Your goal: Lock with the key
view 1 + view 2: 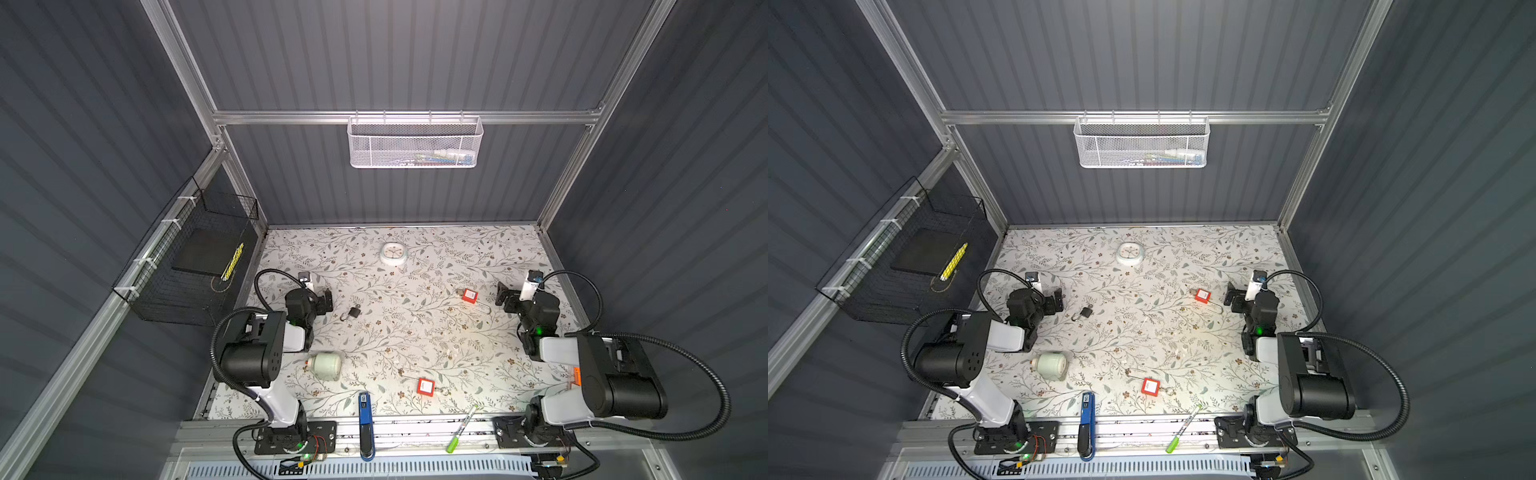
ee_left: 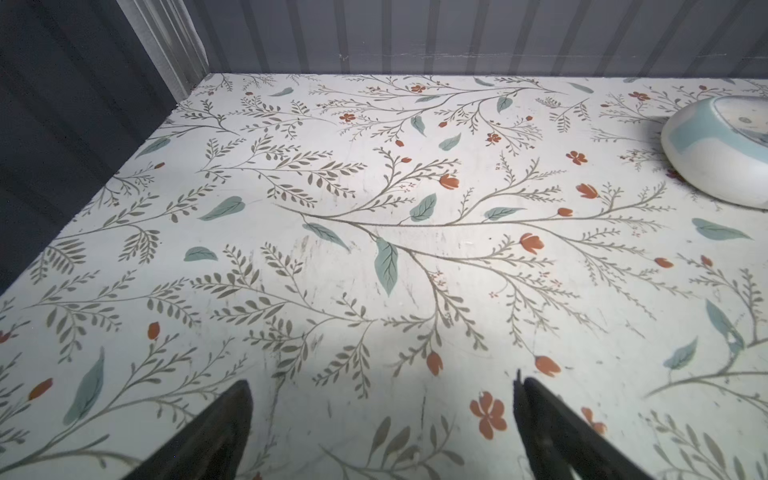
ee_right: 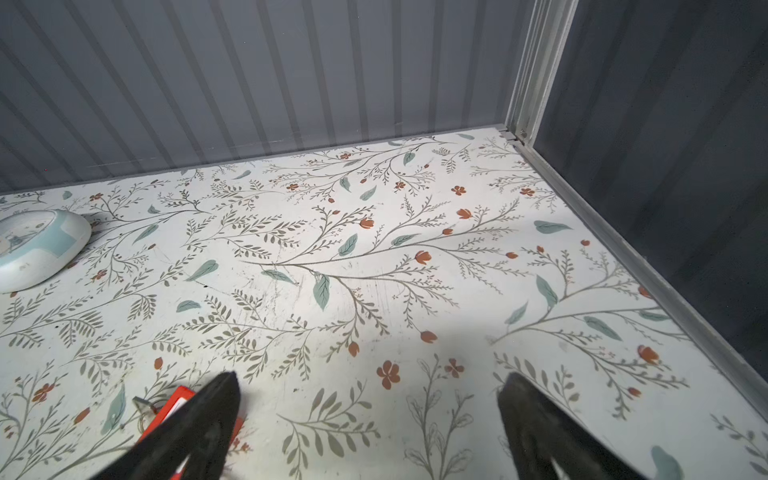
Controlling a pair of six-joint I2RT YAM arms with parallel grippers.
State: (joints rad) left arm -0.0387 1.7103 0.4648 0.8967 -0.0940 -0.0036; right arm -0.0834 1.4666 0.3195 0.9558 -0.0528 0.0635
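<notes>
1. A white tabletop printed with leaves and flowers (image 1: 399, 332) sits inside grey walls.
2. A red square padlock with a long silver shackle (image 1: 469, 295) lies near the right gripper (image 1: 502, 297).
3. A second red square padlock (image 1: 425, 386) lies near the front edge, apart from both arms.
4. A small black padlock (image 1: 354, 312) lies near the left gripper (image 1: 326, 302).
5. A round white clock (image 1: 393, 253) lies at the back.

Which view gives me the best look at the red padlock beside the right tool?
A top view: the red padlock lies fully exposed, body and shackle, in both top views. The right wrist view catches only a red edge behind a finger of the right tool. The left wrist view misses it.
</notes>
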